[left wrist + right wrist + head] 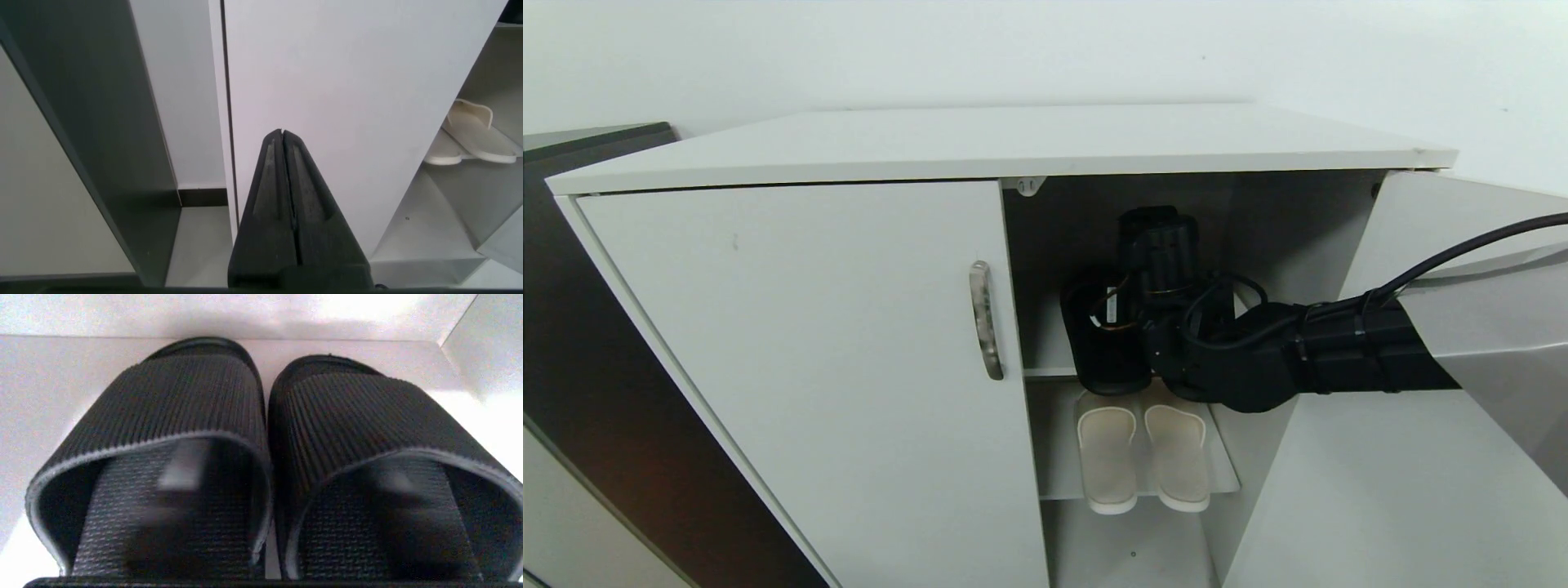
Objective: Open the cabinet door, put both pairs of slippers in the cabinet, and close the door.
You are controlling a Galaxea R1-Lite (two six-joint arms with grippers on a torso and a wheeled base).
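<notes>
Two black slippers [196, 400] on upper shelf, two white slippers [1107, 457] on shelf [1054, 457], left tool [282, 140] closed.

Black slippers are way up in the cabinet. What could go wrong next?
The right arm reaches deep inside the cabinet, right against the black slippers, so backing out could drag them off their shelf. The white slippers poke a little past the front edge of the lower shelf, so the open door might bump them when it swings shut.
</notes>
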